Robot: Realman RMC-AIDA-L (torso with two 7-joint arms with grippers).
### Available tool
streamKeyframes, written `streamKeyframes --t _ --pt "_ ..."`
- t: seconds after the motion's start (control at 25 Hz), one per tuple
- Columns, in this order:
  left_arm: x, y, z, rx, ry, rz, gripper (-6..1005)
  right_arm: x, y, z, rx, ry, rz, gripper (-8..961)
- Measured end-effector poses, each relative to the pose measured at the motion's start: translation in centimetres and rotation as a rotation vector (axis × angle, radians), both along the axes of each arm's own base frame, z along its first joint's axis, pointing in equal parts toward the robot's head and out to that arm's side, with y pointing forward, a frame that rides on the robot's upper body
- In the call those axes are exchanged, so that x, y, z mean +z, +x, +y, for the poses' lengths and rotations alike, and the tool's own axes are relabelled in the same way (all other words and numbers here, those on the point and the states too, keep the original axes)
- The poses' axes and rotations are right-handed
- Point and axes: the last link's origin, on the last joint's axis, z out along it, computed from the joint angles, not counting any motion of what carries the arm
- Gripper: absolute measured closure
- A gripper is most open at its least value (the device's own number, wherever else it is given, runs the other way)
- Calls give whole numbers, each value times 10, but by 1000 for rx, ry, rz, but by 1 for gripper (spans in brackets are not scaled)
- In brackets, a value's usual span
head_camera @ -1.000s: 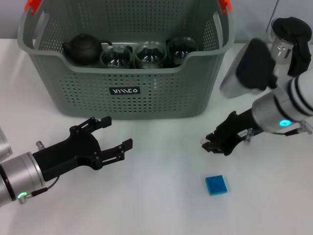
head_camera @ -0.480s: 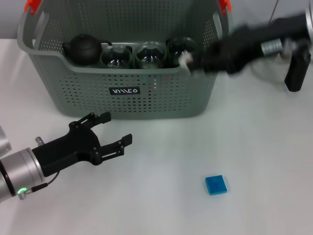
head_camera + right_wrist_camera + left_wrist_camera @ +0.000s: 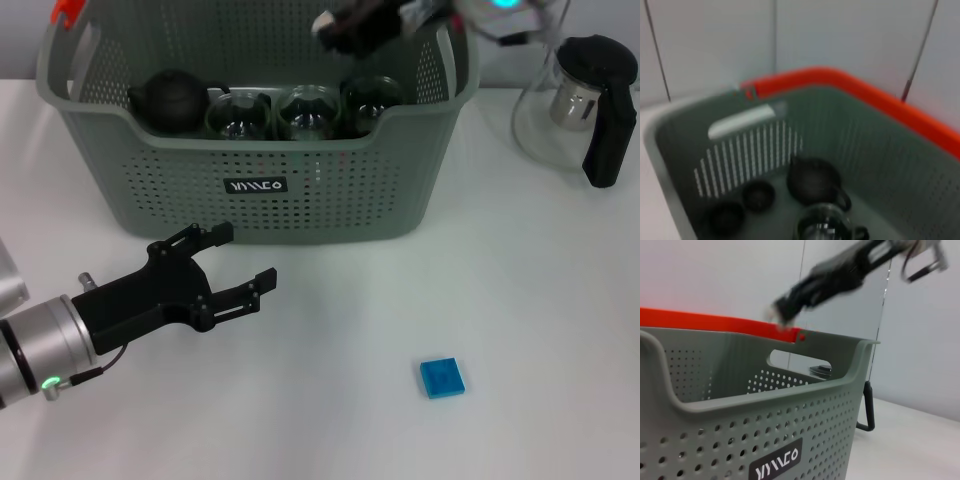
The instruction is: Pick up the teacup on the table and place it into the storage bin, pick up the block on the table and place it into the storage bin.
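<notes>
Head view. The storage bin (image 3: pixel 255 130), grey-green and perforated, stands at 12 o'clock on the white table (image 3: pixel 400 300). Inside it sit a dark teapot (image 3: pixel 170 100) and three glass vessels (image 3: pixel 305 110) in a row along the front wall.

The right gripper (image 3: pixel 345 28) hangs above the bin's rear right part, at about 1 o'clock; motion blur hides whether its fingers are clenched or released, and whether they hold anything.

The left gripper (image 3: pixel 235 265) hovers over the table at 8 o'clock, just in front of the bin, its black fingers spread apart and grasping nothing.

The blue block (image 3: pixel 441 377) lies flat on the table at 5 o'clock, well apart from both grippers.

A glass kettle (image 3: pixel 575 110) with a black handle stands at 2 o'clock, beside the bin.
</notes>
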Motion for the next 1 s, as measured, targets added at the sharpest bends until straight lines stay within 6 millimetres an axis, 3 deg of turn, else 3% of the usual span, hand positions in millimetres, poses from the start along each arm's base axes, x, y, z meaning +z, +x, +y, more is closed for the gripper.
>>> streamKeyframes --t 0.24,0.44,0.52,0.64,0.76,1.0 --pt "0 0 1 4 3 0 125 -21 -1 6 31 -25 -53 648" --pt "1 -2 0 13 12 -3 125 -9 -7 5 48 -5 -29 634" --pt "1 -2 0 14 12 -3 125 1 -9 2 61 1 -11 532" --pt "1 -3 -1 16 12 -2 125 24 -10 -19 104 -23 23 380" --pt "2 -3 -1 21 17 -4 125 48 -2 -53 170 -76 13 315" --pt "5 -6 -1 34 32 -6 125 66 53 -116 257 -247 -146 185"
